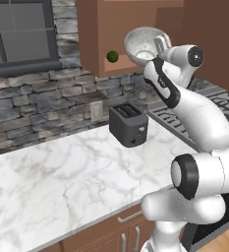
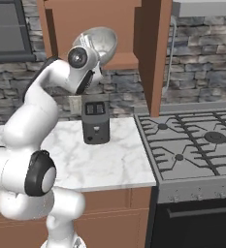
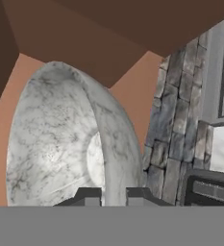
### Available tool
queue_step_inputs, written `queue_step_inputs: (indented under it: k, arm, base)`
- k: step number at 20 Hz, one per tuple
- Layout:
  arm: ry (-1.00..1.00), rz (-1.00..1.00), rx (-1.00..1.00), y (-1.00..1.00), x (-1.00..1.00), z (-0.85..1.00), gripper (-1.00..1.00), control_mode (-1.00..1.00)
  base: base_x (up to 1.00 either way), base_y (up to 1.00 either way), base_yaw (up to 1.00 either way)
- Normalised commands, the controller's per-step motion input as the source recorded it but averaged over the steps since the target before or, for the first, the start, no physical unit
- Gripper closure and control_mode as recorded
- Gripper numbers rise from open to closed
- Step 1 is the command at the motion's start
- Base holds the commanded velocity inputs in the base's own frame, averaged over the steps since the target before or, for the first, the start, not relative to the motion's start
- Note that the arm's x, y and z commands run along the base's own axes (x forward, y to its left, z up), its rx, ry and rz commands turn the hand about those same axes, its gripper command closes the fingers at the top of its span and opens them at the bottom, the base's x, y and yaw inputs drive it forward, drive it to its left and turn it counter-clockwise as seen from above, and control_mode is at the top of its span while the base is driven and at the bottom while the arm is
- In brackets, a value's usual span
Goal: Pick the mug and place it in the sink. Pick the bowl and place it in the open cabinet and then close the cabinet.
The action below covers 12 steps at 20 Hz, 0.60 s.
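Note:
The grey-white mottled bowl (image 1: 141,43) hangs tilted on its side at the mouth of the open reddish-brown wall cabinet (image 1: 130,17), just above its bottom shelf. My gripper (image 3: 114,195) is shut on the bowl's (image 3: 56,139) rim, one finger inside it and one outside. From the right, the bowl (image 2: 103,40) sits in front of the cabinet opening, and the cabinet door (image 2: 153,58) stands swung out with its silver bar handle (image 2: 171,53) behind it. The mug and the sink are out of view.
A small green round thing (image 1: 112,56) lies on the cabinet shelf left of the bowl. A dark toaster (image 1: 128,125) stands on the marble counter (image 1: 52,177) below. The stove (image 2: 197,140) lies to the right, and a stone wall with a window (image 1: 20,29) stands behind.

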Motion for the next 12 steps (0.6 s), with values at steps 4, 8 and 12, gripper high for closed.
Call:
queue_step_inputs:
  k: [4, 8, 12]
  arm:
    - [0.0, 0.0, 0.0, 0.01, 0.72, 0.0, 1.0, -1.0]
    - [0.0, 0.0, 0.0, 0.0, 0.76, 0.0, 1.0, -1.0]
    - [0.0, 0.0, 0.0, 0.0, 0.71, 0.0, 1.0, -1.0]
  base:
    - [0.0, 0.0, 0.0]
    - [0.0, 0.0, 0.0]
    - [0.0, 0.0, 0.0]
